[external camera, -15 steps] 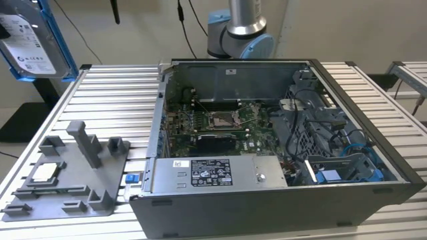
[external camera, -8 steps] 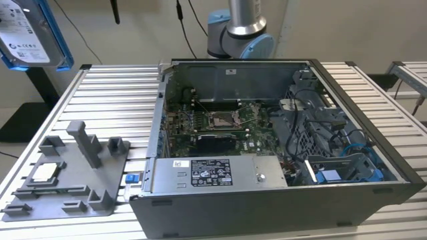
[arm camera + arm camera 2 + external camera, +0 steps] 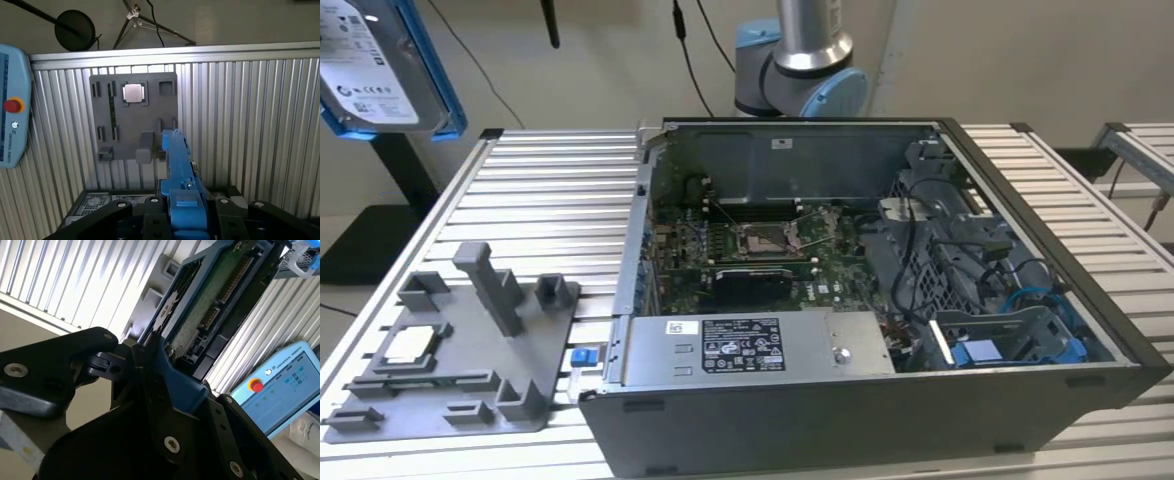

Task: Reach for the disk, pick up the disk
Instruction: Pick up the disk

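The disk (image 3: 380, 65) hangs high in the air at the exterior view's far left. Its silver face with a white label shows, with blue rails along its edges. In the second wrist view its underside (image 3: 210, 305) with a green circuit board faces the camera. My gripper (image 3: 150, 357) is shut on its blue rail. In the first wrist view the disk (image 3: 179, 165) is seen edge-on as a blue strip, clamped between the black jaws of my gripper (image 3: 186, 202), well above the table.
An open computer case (image 3: 1121, 340) stands on the slatted table, with a blue bracket (image 3: 1001, 350) in its drive bay. A grey fixture plate (image 3: 454, 400) with a white-topped chip (image 3: 407, 343) lies below the disk. A teach pendant (image 3: 12, 125) lies beside the plate.
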You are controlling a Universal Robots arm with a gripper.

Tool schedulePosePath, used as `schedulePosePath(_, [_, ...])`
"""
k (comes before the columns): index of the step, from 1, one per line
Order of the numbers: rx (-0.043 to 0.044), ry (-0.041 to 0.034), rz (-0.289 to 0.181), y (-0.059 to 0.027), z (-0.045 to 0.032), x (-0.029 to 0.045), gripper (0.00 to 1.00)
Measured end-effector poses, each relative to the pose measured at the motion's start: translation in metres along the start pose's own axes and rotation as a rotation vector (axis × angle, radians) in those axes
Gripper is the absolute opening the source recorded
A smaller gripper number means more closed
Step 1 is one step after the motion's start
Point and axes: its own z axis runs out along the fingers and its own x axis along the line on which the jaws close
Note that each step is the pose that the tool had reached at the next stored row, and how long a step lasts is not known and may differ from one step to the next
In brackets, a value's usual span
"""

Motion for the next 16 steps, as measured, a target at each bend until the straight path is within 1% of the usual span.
schedulePosePath(1, [0.0003,-0.0001,0.0,-0.0003,-0.002,-0.0001,0.0])
schedulePosePath(2, [0.0001,-0.0001,0.0,-0.0011,-0.0057,-0.0002,0.0])
schedulePosePath(4, [0.0,0.0,0.0,-0.0029,-0.0146,-0.0005,0.0])
schedulePosePath(6, [0.0002,-0.0001,0.0,-0.0044,-0.0221,-0.0008,0.0])
schedulePosePath(9, [0.0001,-0.0001,0.0,-0.0061,-0.0308,-0.001,0.0])
schedulePosePath(11, [-0.0001,0.0,0.0,-0.0066,-0.0331,-0.0011,0.0])
schedulePosePath(16, [0.0,0.0,0.0,-0.0067,-0.0337,-0.0011,0.0])
